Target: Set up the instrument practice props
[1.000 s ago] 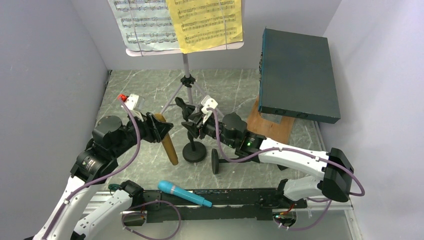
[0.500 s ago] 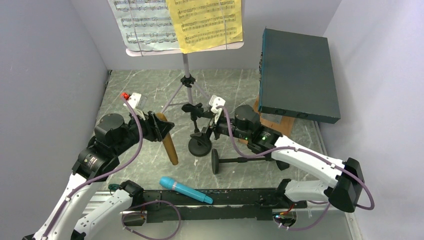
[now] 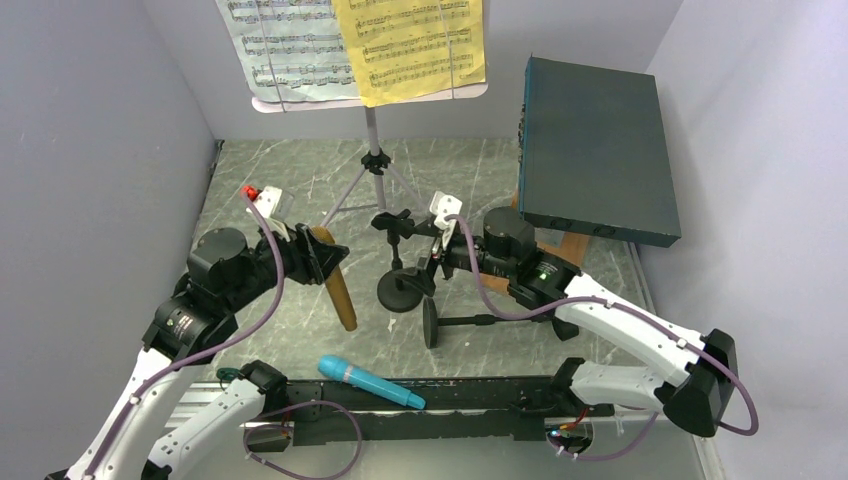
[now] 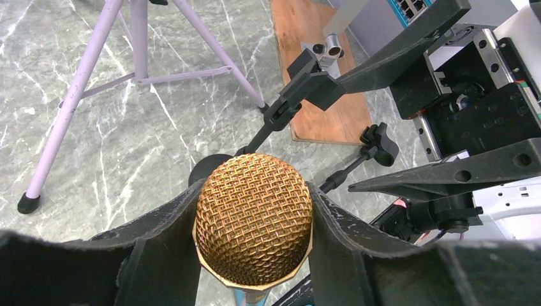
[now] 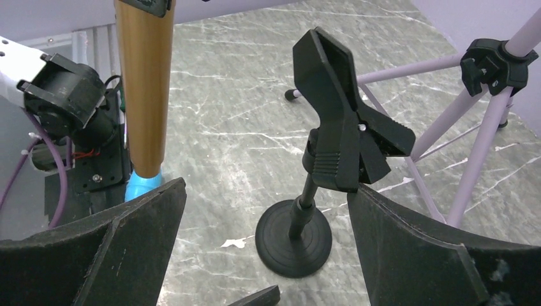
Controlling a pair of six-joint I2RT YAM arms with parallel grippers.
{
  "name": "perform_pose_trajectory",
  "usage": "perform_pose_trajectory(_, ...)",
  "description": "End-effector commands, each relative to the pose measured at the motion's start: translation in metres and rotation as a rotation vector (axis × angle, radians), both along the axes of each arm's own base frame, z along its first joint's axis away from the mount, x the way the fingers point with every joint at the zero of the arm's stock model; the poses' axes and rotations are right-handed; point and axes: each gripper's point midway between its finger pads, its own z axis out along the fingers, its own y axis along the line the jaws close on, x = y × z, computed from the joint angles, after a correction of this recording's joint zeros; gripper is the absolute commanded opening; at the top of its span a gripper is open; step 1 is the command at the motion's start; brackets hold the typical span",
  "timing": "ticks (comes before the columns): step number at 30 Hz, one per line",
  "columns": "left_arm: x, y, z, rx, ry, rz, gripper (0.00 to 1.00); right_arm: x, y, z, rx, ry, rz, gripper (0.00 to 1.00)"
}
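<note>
The upright black mic holder stands just in front of the right gripper, whose fingers are spread wide with one still touching it, while to the left of that holder the left gripper clamps the gold microphone at its mesh head.

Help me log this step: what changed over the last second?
The right hand shifted the upright mic holder slightly rightward, then opened and drew back to the right, with one finger still touching it. Unchanged: the left hand grips the gold microphone, the blue microphone lies at the near edge, the second holder lies on its side, and the music stand stands at the back.
</note>
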Motion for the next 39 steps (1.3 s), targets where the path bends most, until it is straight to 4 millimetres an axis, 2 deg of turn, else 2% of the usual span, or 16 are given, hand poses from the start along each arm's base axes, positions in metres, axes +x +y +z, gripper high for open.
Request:
perform_pose_trajectory(1,-0.003,0.002,0.024,-0.016,-0.081,-0.012,0.0,-0.006,-0.004,0.027,0.072,-0.006,0.004,0.99)
perform_pose_trajectory(3,-0.003,0.002,0.023,-0.01,-0.082,-0.013,0.0,-0.005,-0.005,0.026,0.079,0.024,-0.017,0.99)
perform_pose_trajectory(8,-0.003,0.003,0.021,0.006,-0.084,-0.012,0.0,-0.008,-0.007,0.007,0.031,0.125,-0.034,0.99)
perform_pose_trajectory(13,-0.003,0.004,0.019,0.013,-0.086,-0.011,0.0,0.003,-0.021,0.012,0.008,0.105,-0.13,0.99)
perform_pose_trajectory(18,-0.003,0.003,0.018,0.014,-0.089,-0.019,0.0,0.024,-0.036,0.014,-0.084,0.067,-0.25,0.99)
perform_pose_trajectory(20,-0.003,0.002,0.019,0.013,-0.092,-0.025,0.0,0.03,-0.038,0.022,-0.089,0.029,-0.261,0.99)
perform_pose_trajectory(23,-0.004,-0.002,0.02,0.008,-0.094,-0.044,0.0,0.038,-0.034,0.037,-0.056,-0.045,-0.21,0.99)
perform_pose_trajectory(29,-0.008,-0.005,0.024,-0.02,-0.098,-0.067,0.0,0.037,-0.018,0.06,-0.005,-0.192,0.015,0.99)
perform_pose_trajectory(35,-0.012,-0.007,0.024,-0.043,-0.094,-0.08,0.0,0.031,-0.005,0.063,0.041,-0.217,0.189,0.99)
perform_pose_trajectory(39,-0.013,-0.008,0.027,-0.047,-0.097,-0.087,0.0,0.031,0.004,0.055,0.046,-0.191,0.24,0.99)
